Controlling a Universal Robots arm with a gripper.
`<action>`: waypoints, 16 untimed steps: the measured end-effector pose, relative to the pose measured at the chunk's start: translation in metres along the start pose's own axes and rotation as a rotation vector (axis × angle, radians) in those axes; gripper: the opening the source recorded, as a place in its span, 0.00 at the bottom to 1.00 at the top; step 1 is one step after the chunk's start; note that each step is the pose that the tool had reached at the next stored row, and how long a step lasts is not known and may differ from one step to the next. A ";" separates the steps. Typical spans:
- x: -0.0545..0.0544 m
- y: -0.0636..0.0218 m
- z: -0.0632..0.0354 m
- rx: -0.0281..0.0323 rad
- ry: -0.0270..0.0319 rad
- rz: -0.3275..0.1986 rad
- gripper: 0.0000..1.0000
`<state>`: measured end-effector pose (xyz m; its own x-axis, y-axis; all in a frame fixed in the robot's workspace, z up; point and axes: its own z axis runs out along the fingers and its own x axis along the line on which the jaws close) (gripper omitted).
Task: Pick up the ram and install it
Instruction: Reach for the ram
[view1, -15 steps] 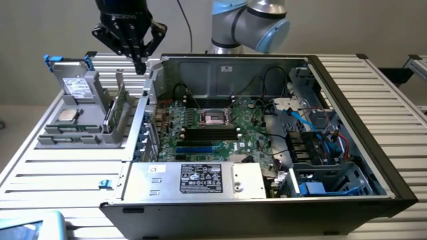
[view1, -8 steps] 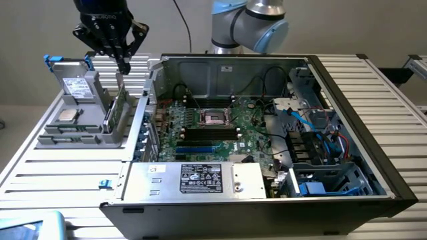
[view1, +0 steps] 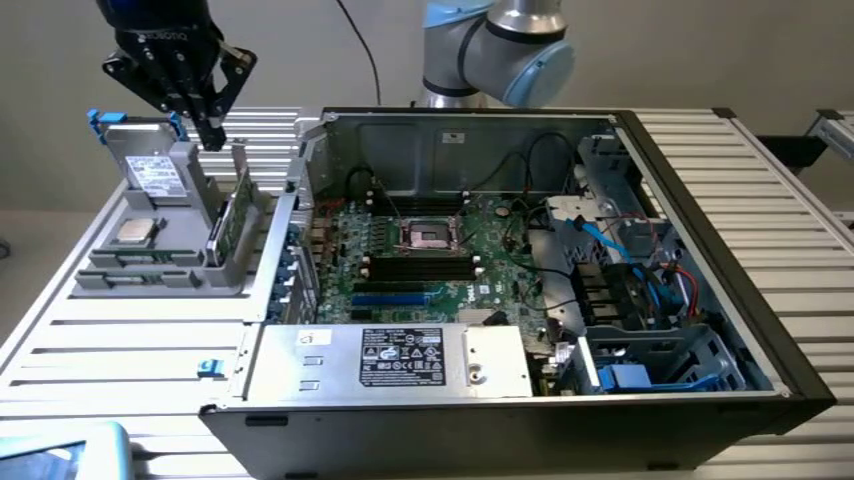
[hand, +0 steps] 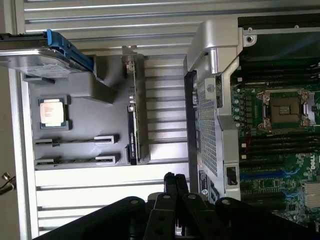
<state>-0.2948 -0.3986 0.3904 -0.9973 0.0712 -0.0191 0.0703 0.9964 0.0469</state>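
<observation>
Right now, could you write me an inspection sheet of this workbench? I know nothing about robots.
Surface: slatted metal table carrying a grey holder and an open computer case.
Job's things: the ram stands on edge in the holder, not yet picked up; the motherboard lies inside the case.
Clutter: a boxy drive with blue tabs and a square processor chip, both in the holder.
Claw: the claw hangs above the holder, to the right of drive and ram, apart from the ram.
Cables: blue and black cables inside the case.
Surroundings: the robot arm rises behind the case, with a plain wall beyond it.
</observation>
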 end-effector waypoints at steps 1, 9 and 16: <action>0.004 -0.0003 0.0000 0.0000 0.0001 0.000 0.11; 0.041 -0.0030 0.0008 0.0001 0.0004 0.000 0.11; 0.073 -0.0053 0.0016 0.0001 0.0003 0.000 0.11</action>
<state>-0.3677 -0.3986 0.3871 -0.9973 0.0712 -0.0187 0.0702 0.9964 0.0468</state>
